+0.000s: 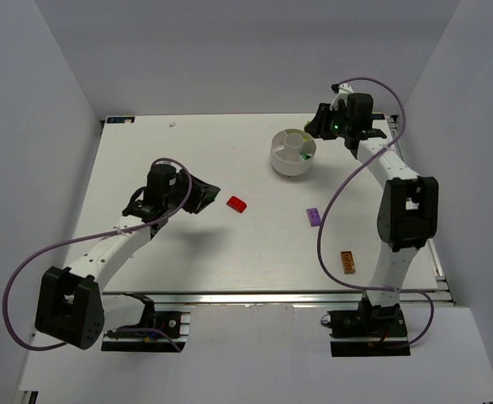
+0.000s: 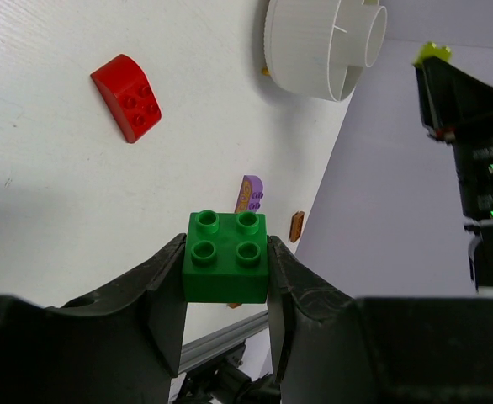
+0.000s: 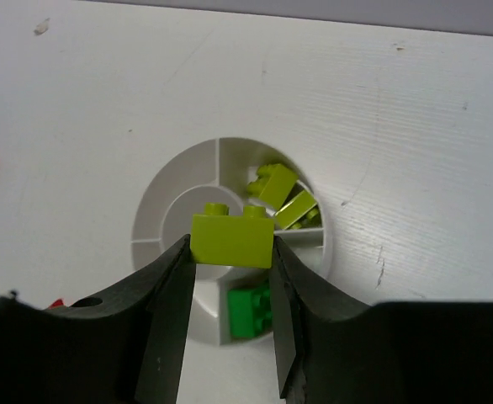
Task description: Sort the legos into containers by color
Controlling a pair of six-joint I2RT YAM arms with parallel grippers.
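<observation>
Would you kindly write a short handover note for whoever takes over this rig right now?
Left gripper: shut on green brick, away from the dish.
Right gripper: shut on yellow-green brick, over the dish.
Done: yellow-green bricks in one wedge, second green brick in another.
To do: place both held bricks; sort red brick, purple brick, orange bricks from the table.

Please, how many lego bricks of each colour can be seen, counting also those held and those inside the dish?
Red brick: 1
Purple brick: 1
Orange bricks: 2
Green bricks: 2
Yellow-green bricks: 3, maybe more hidden
Total: at least 9
</observation>
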